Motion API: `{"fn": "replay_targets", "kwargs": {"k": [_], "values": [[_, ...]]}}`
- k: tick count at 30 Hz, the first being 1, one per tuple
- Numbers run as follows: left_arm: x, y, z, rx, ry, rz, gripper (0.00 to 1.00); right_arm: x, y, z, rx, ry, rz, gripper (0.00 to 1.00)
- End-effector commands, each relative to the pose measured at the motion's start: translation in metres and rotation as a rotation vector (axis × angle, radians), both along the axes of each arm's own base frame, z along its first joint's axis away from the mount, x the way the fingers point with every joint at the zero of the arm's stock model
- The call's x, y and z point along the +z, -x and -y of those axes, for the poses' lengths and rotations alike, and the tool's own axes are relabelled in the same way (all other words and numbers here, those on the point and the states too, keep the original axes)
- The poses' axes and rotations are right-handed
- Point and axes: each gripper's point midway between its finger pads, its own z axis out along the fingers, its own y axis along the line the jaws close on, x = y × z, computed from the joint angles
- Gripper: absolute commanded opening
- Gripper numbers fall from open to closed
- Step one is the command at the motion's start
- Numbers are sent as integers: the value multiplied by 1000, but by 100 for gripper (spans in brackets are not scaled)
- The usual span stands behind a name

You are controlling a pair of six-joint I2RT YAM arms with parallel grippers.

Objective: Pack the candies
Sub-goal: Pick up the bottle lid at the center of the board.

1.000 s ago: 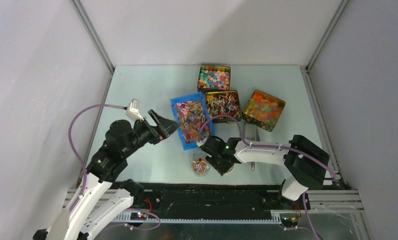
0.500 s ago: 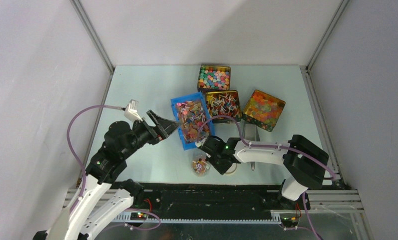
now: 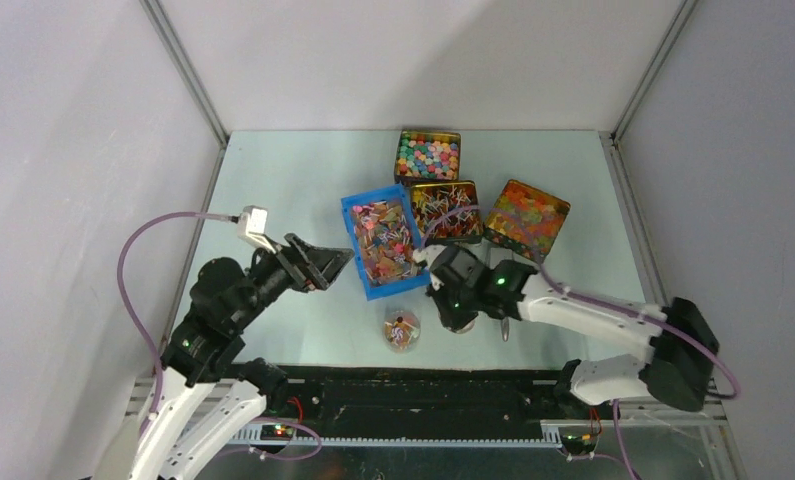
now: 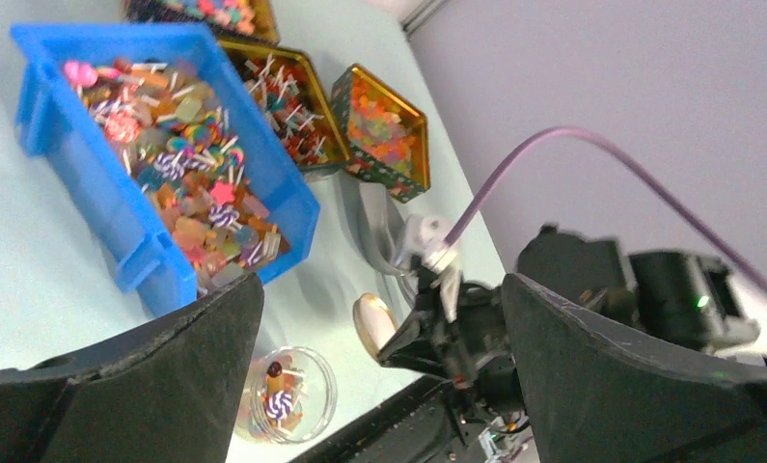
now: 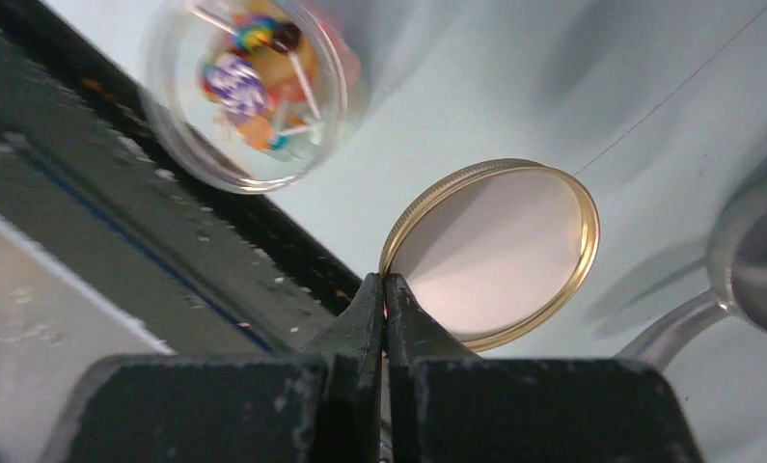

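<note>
Candies heaped in blue bin — a few already in clear jar on the surface.
Likely light, loose, unwrapped, many on sticks; best pinched across the body, not the stick. Left tool spread wide, empty, beside bin — right tool pinched on gold lid rim.
</note>
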Motion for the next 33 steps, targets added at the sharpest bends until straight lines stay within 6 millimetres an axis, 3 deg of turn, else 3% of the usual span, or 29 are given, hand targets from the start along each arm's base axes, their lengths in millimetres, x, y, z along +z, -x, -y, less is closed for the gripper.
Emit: {"fn": "replay_targets", "kwargs": {"k": [1,4,7,15,18,24,28,33], "values": [[20,10,9,-125,-64,257,100,86,-13,-17,-14,-267,43,0],[18,10,10,-145,-90,334,100,131,-14,-19,6,-455,-11,0],[29,23,23,-257,-106,458,100,170,-12,-22,45,-607,-70,0],[48,47,61,-468,-111,726,100,236,4,-27,170,-879,-228,0],[55,58,78,-508,-90,806,100,251,6,-29,192,-935,-255,0],[49,59,105,-519,-62,835,100,275,9,-33,207,-1012,-279,0],[49,63,115,-514,-53,899,100,282,10,-33,208,-1035,-279,0],[43,55,120,-476,-83,871,100,287,8,-33,196,-1049,-273,0]]}}
